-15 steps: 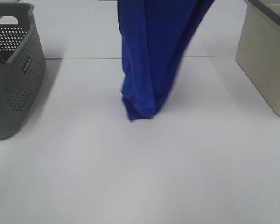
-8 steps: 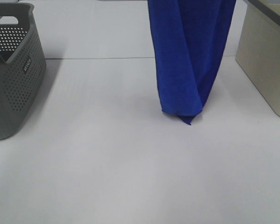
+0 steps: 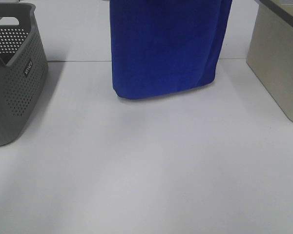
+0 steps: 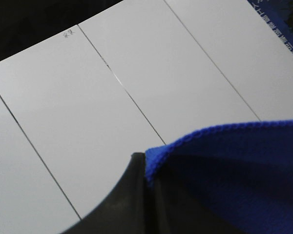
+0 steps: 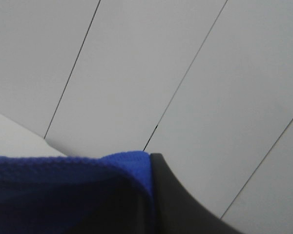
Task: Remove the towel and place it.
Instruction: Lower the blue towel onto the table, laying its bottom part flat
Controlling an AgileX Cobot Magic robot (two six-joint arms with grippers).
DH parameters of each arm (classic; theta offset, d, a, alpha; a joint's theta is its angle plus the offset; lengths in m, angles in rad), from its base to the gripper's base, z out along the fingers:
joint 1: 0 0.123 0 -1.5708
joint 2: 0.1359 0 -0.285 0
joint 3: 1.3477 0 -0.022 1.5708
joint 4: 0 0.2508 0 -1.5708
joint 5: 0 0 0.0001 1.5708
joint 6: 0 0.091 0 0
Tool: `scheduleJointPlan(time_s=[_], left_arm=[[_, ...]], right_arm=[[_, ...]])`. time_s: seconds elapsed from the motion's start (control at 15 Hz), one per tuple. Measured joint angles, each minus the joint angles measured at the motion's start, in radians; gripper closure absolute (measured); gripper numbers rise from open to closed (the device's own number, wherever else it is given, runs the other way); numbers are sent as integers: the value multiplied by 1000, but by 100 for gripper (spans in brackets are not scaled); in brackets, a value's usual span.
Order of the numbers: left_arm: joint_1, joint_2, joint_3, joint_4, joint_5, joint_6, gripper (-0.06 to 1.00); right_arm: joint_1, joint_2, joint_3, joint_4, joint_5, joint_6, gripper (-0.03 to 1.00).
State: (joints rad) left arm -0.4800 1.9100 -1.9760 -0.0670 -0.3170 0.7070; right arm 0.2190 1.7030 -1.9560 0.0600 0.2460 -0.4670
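Since half a second ago the towel (image 3: 166, 48) has opened from a narrow bunched column with a pointed tip into a broad flat sheet, and its left edge now sits further left.

Left to right in my high view:
- The grey basket (image 3: 14, 73) is at the left edge, well apart from the cloth.
- The towel hangs mid-table toward the back, face-on, with its top cut off.
- Its lower hem runs left to right, rising slightly rightward, close over the table (image 3: 146, 170). I cannot tell whether it touches.
- The beige bin (image 3: 278, 58) is at the right, also apart.

The left gripper (image 4: 145, 168) is pinched on the towel's stitched edge. The right gripper (image 5: 149, 168) is clamped likewise on the towel.
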Motion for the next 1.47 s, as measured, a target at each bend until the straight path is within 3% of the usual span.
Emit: scheduleJointPlan(time_s=[0.47,0.67,0.8,0.87,1.0,1.27,1.47], left_arm=[[91,149,-9,15,-215,-1,94],[118,262,-164,32,-234,-27,94],[136,322,-272,32,-222,-81,94],[151,411,-440,32,-151,-128,94],[153,468,-538,43,-91,-135,94],[153,480,-576,67,-60,-135,94],[153,480,-576,67,33,-135,94]], right_arm=[[0,150,0,11,-222,0,95],[0,209,-33,11,-343,0,95],[0,246,-86,14,-359,2,95],[0,293,-150,15,-357,28,95],[0,308,-164,15,-345,45,95],[0,313,-171,15,-316,50,95],[0,313,-171,15,-228,51,95]])
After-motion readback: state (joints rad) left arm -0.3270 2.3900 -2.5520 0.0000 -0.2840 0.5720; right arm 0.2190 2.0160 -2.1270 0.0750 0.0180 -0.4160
